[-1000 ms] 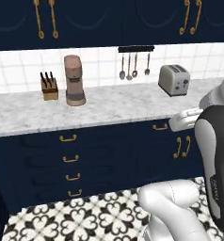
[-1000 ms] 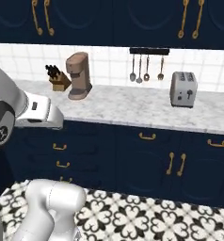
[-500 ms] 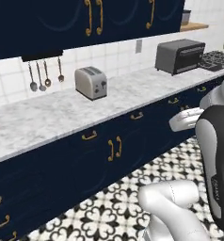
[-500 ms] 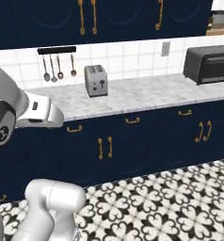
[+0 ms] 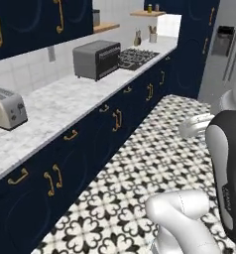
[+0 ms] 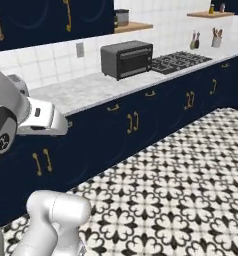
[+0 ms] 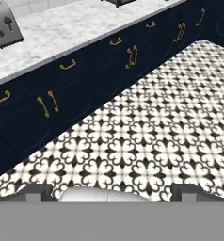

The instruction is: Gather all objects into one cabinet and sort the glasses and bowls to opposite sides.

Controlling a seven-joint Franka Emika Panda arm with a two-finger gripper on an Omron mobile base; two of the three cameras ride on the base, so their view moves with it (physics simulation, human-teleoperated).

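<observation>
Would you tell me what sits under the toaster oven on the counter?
The toaster oven stands on the marble countertop; below that are navy base cabinets with brass pulls. Their doors are shut, so the contents are hidden.

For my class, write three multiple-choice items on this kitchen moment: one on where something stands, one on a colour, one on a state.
1. Where does the dark toaster oven stand?
A. on the floor
B. on the marble counter, left of the gas hob
C. on a wooden shelf

2. What colour are the base cabinets?
A. navy blue
B. white
C. green

3. How are the base cabinet doors?
A. all shut
B. one ajar
C. taken off

Key: 1 B, it sits on the counter beside the hob. 2 A, the fronts are navy with brass pulls. 3 A, every door in view lies flush.
</observation>
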